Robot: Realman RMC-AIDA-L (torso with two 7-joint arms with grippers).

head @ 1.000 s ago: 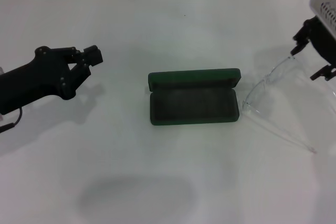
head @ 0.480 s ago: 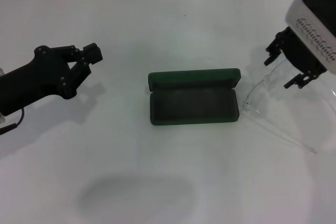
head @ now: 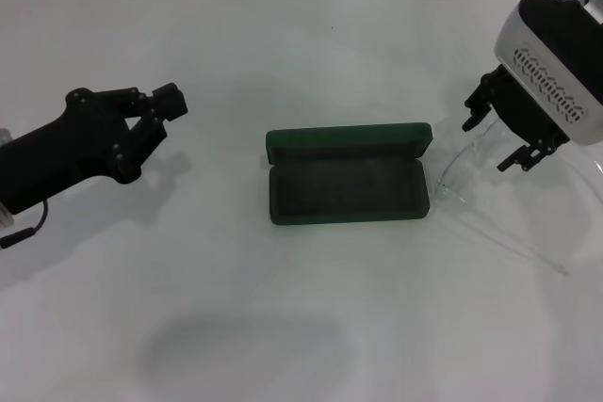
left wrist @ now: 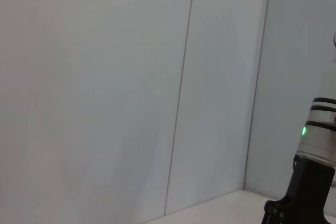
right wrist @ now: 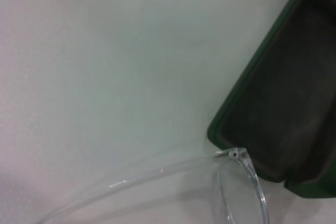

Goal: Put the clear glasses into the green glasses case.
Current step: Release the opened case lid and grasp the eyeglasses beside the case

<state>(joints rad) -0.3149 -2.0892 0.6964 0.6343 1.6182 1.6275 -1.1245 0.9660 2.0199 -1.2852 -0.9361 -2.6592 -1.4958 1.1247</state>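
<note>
The green glasses case (head: 344,176) lies open in the middle of the white table, lid hinged back, dark inside bare. The right wrist view shows its end (right wrist: 283,114) too. Just right of it lie the clear glasses (head: 464,165), with one thin arm running toward the front right. Their lens corner and arm (right wrist: 231,174) show in the right wrist view, close to the case's end. My right gripper (head: 499,132) hovers open over the glasses, one finger on either side of the lens, touching nothing that I can see. My left gripper (head: 155,115) is parked nearly closed at the far left.
A white wall with panel seams backs the table (head: 311,54). The left wrist view shows only that wall, a strip of the table and part of a robot arm (left wrist: 312,182) with a green light. A soft shadow lies on the table near the front (head: 245,350).
My right gripper has come in from the right edge, moving left toward the glasses' lens. The left arm has barely shifted. Case and glasses lie as before.
</note>
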